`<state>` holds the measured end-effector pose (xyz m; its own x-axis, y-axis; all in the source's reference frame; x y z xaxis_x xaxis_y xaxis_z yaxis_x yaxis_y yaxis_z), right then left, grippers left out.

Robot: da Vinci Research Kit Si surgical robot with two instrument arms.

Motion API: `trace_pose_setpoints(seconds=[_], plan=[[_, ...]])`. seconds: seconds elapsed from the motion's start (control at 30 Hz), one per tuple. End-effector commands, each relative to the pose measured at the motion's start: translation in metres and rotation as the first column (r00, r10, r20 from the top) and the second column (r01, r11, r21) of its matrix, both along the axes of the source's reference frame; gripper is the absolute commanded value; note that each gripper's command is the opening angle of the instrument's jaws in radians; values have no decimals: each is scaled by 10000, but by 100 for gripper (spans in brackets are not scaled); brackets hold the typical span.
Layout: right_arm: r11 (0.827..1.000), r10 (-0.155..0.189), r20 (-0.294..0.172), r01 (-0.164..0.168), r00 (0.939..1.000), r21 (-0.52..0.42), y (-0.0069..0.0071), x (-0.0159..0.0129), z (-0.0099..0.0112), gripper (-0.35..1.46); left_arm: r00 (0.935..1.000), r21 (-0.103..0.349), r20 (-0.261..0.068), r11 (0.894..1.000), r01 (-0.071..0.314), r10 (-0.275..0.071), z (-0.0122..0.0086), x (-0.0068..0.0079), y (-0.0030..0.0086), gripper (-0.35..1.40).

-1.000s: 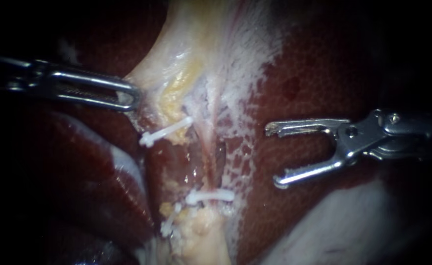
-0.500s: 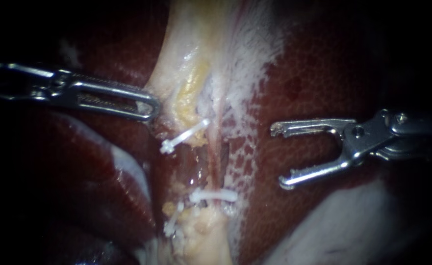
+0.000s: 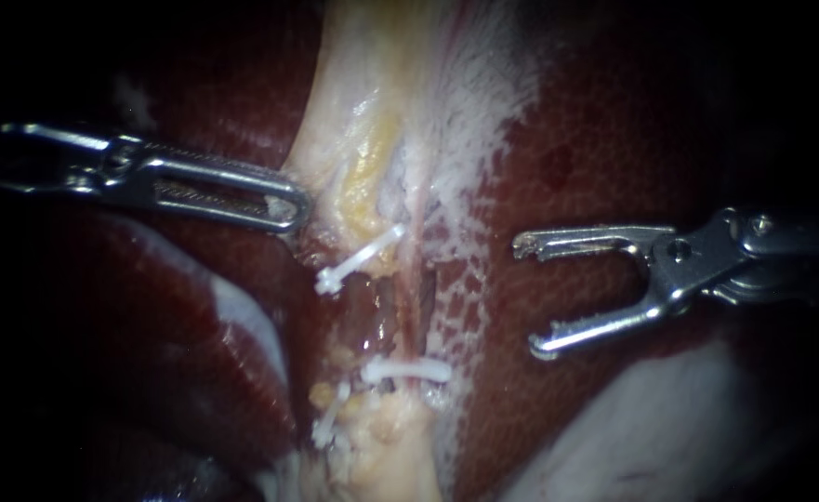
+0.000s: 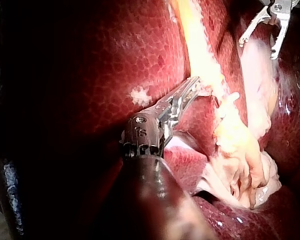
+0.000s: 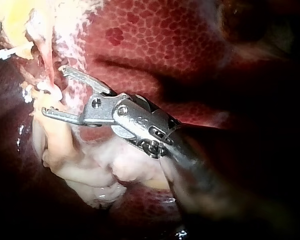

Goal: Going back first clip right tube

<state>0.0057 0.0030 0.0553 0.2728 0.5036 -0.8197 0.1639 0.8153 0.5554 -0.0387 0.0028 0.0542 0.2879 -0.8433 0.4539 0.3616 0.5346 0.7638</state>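
The left tool [image 3: 284, 206], coming in from 9 o'clock, is clamping its narrow jaws on the edge of the pale tissue [image 3: 344, 112]. The right tool [image 3: 532, 297] is hovering at 3 o'clock over the liver [image 3: 595, 139], jaws gaping wide and holding nothing. The right tube [image 3: 425, 293] is running toward 6 o'clock in the middle, where a white clip [image 3: 407, 372] is lying across it. A second clip [image 3: 361, 258] is slanting at its 10 o'clock.

The left instrument [image 3: 284, 200] slid toward 3 o'clock, carrying the pale tissue [image 3: 335, 125] in its grip; the upper clip [image 3: 358, 258] shifted the same way with it. The right instrument [image 3: 528, 297] edged slightly toward 3 o'clock.
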Motion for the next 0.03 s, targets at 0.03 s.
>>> trace_pose_setpoints(seconds=[0.03], plan=[[10000,-7,-6,7,10000,-10,0,0,0,60,10000,0,-2,10000,2,-2,0,0,0,-35]])
